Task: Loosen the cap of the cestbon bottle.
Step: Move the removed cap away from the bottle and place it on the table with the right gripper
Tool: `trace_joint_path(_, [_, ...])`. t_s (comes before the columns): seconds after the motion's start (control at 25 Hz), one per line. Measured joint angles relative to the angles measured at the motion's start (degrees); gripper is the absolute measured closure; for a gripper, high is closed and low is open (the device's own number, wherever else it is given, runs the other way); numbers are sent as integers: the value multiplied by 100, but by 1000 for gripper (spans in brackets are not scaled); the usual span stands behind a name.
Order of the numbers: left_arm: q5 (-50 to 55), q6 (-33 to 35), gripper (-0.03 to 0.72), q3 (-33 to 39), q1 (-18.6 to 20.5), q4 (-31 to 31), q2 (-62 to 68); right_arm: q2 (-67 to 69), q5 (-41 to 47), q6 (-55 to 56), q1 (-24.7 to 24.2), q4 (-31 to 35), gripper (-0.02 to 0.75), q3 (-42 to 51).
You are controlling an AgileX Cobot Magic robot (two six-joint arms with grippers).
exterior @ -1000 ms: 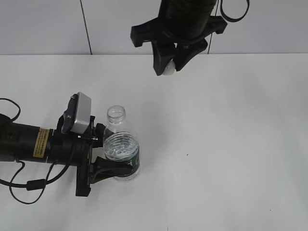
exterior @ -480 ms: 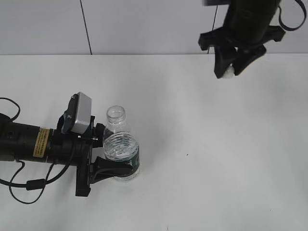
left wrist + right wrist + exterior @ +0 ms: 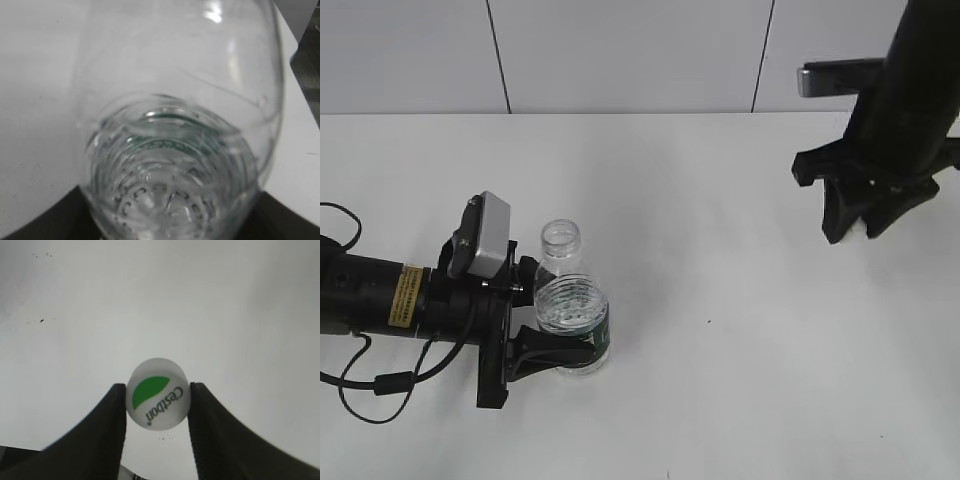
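Observation:
The cestbon bottle stands upright on the white table at the left, its neck open with no cap on it, a green label band low on its ribbed body. My left gripper is shut on the bottle's lower body; the bottle fills the left wrist view. My right gripper hangs at the right, above the table. In the right wrist view it is shut on the white cap, whose top shows a green half-circle and "Cestbon" lettering. The cap is partly hidden in the exterior view.
A white table with a white panelled wall behind it. Black cables trail from the left arm at the left edge. A small dark speck lies mid-table.
My right gripper has carried the cap from above the table's back middle to the right and downward. The left gripper and the bottle have not moved.

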Motion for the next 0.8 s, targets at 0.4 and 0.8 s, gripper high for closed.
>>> trace_joint_path(0.4, [0, 0, 276, 0, 0, -5, 0, -160, -1882, -6, 0, 383, 444, 1933])
trace_joint_path(0.8, [-49, -12, 276, 5, 0, -267, 6, -83, -3532, -44, 274, 468, 445, 2646])
